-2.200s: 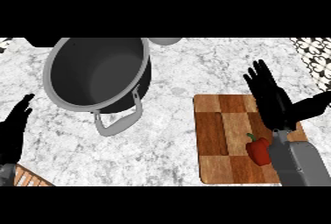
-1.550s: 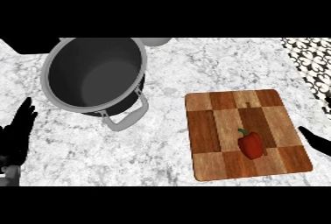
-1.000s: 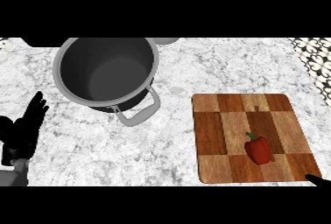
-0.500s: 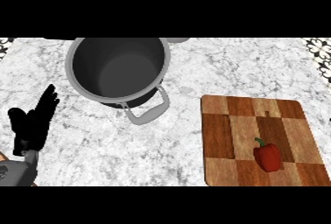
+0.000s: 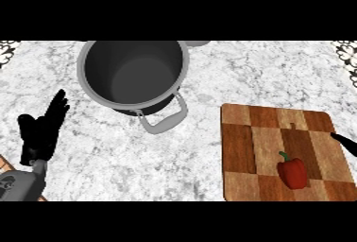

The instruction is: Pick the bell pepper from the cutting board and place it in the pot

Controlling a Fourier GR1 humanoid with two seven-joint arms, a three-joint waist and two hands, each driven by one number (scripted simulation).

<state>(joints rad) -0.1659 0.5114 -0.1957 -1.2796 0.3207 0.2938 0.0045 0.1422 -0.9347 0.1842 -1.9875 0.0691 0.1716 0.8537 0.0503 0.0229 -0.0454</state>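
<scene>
**Red pepper left of the right robot hand, untouched**

Head view: red bell pepper (image 5: pixel 293 172) lying on the wooden cutting board (image 5: pixel 241 151), stem toward the far edge, long axis running roughly away from the robot. Just a dark fingertip of the right robot hand (image 5: pixel 346 142) at the right edge, near and slightly beyond the pepper; fingers apart or together, cannot tell. Left robot hand (image 5: pixel 40 132) well apart across the marble tabletop (image 5: pixel 125 156), fingers straight, holding nothing. Grey pot (image 5: pixel 132 75) far-left of the pepper. Right side clearly nearer for the pick.
</scene>
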